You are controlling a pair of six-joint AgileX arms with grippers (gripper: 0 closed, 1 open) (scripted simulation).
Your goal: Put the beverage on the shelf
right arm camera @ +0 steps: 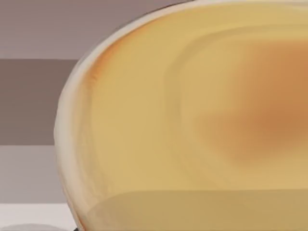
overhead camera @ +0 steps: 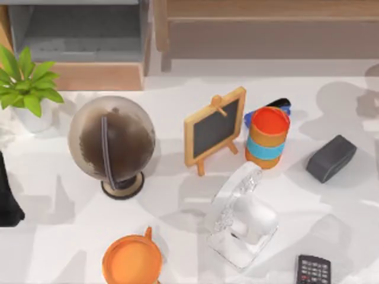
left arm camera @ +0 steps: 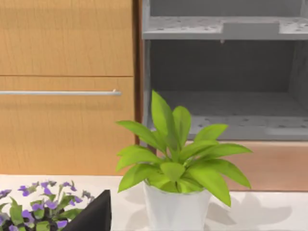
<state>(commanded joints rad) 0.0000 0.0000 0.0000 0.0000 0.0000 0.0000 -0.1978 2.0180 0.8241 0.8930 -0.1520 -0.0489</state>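
The beverage [overhead camera: 267, 137] is an upright orange can with a light-blue band and a red-orange top, standing right of centre on the white table. A pale, glassy object lies on the table in front of the can, and my right gripper is off at the right edge, away from the can. The right wrist view has a yellowish rounded object with a pale rim very close to the lens. The grey shelf [overhead camera: 77, 29] sits in the wooden cabinet at the back left, and its open bays [left arm camera: 226, 72] are in the left wrist view. My left gripper [overhead camera: 7, 198] stays parked at the left edge.
A globe [overhead camera: 112, 145], a small chalkboard easel [overhead camera: 214, 127] and a potted plant [overhead camera: 26, 86] stand between the can and the shelf. An orange mug [overhead camera: 131, 260] is at the front, a dark block [overhead camera: 330, 158] and a remote [overhead camera: 312, 270] at the right. A blue-black object [overhead camera: 269, 109] lies behind the can.
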